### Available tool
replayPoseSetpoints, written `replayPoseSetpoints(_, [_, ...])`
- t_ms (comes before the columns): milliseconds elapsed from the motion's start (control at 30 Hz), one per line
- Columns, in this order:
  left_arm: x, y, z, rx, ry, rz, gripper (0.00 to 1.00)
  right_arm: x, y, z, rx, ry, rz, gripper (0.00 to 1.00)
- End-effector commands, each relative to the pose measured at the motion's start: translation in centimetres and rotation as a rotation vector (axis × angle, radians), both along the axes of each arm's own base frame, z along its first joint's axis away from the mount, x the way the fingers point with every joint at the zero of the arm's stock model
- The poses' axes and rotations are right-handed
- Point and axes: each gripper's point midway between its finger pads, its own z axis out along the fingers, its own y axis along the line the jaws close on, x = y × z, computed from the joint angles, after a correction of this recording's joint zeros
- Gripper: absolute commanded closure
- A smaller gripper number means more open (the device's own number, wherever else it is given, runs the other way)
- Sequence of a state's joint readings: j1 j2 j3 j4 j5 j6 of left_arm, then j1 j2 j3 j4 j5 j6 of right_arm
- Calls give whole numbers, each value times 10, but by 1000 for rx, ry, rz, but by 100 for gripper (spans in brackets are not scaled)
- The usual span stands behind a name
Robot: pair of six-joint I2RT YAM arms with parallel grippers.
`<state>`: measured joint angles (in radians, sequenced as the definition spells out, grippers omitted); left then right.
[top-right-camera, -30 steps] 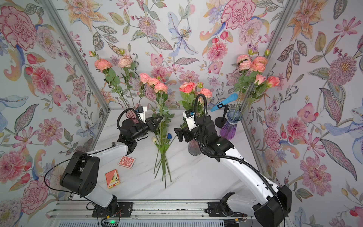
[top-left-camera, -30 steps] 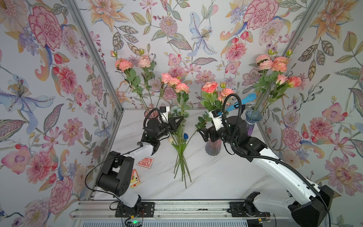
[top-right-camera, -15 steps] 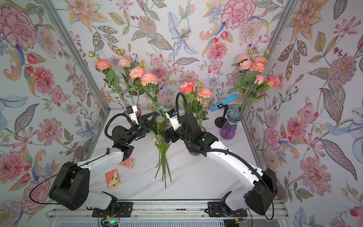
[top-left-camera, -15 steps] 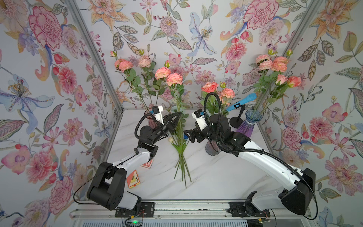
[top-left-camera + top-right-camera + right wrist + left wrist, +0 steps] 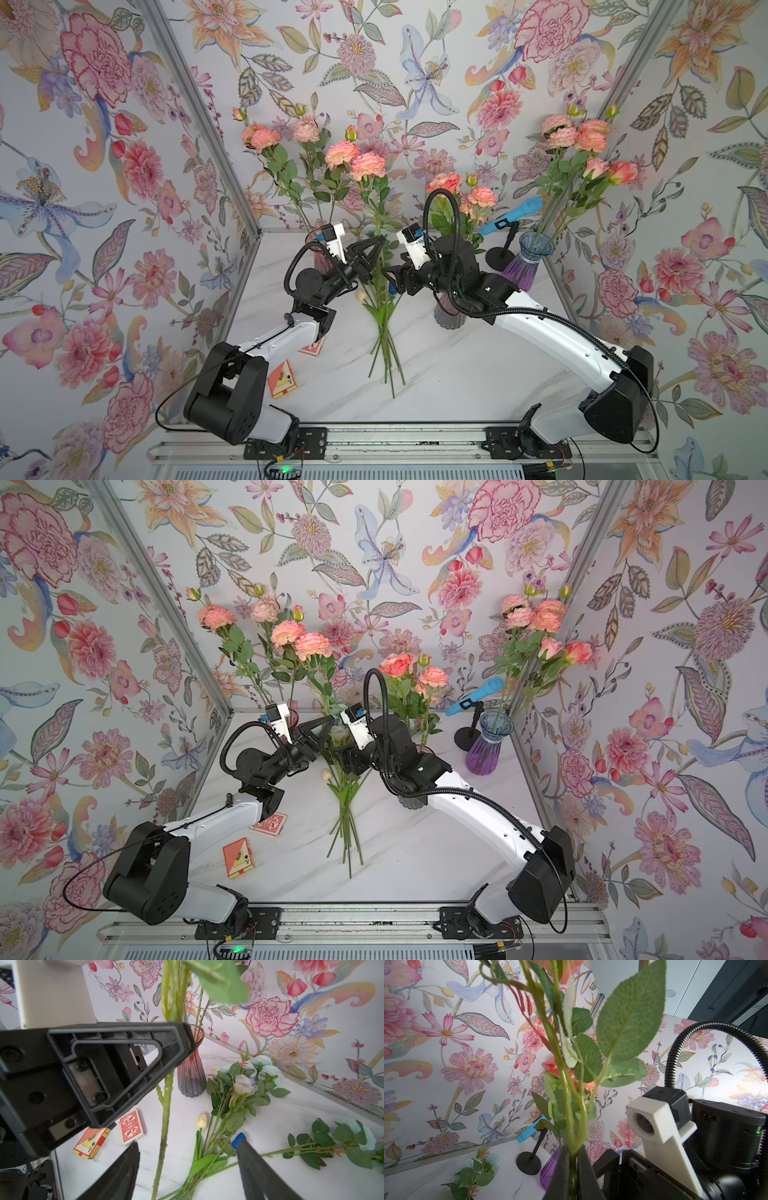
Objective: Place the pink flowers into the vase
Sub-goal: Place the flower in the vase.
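pink flowers (image 5: 367,165) upright, leafy stem held aloft

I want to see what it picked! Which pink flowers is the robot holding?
The two-bloom pink stem in the middle, pinched by the left gripper; the other pink bunches stand in vases.

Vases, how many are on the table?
3: red vase back left, grey vase mid-table, partly covered, blue-purple vase back right. More may be hidden.

White link shells and black joint housings are used on the left arm (image 5: 282,336) and right arm (image 5: 557,345). Black corrugated conduit (image 5: 442,199) is looped at each wrist. White angular camera mounts (image 5: 660,1124) are fitted; gripper fingers (image 5: 116,1068) are black, triangular, ribbed.
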<state>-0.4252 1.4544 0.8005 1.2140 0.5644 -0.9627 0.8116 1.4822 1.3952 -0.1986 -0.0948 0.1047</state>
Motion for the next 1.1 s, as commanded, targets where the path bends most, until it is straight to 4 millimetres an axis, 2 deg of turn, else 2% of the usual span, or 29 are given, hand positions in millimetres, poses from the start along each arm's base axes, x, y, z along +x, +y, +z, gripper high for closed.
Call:
replayPoseSetpoints(0, [-10,1,13,-49,-42,-10,100,3,8,12,28,-16,9,32])
replayPoseSetpoints(167, [-12,-3,13,-52,-39,-19,100,9,12,8,21,-11,1,51])
replayPoseSetpoints(433, [-13,-4,8,-51,-23,-18,100,12,15,6,19,-5,-7,91])
replayPoseSetpoints(500, [-12,-4,7,-49,-17,-12,100,12,14,6,20,-7,-12,96])
replayPoseSetpoints(633, [-9,-6,3,-41,-3,-11,100,14,10,9,21,-13,-27,100])
replayPoseSetpoints(667, [-8,-6,1,-38,2,-10,95,14,9,9,19,-16,-32,100])
replayPoseSetpoints(733, [-5,-8,-3,-28,12,-11,92,15,5,9,17,-18,-44,100])
replayPoseSetpoints(800, [-1,-10,-8,-13,24,-7,74,16,1,7,13,-17,-54,100])
replayPoseSetpoints(867, [0,-10,-12,-7,32,0,64,19,-4,6,9,-16,-65,100])
replayPoseSetpoints(900, [1,-9,-12,-6,31,5,58,21,-7,5,4,-15,-72,100])
replayPoseSetpoints(933, [0,-9,-12,-3,29,9,47,23,-9,5,1,-12,-77,100])
replayPoseSetpoints(1067, [0,-6,-15,26,30,34,24,29,-21,11,-7,-20,-97,100])
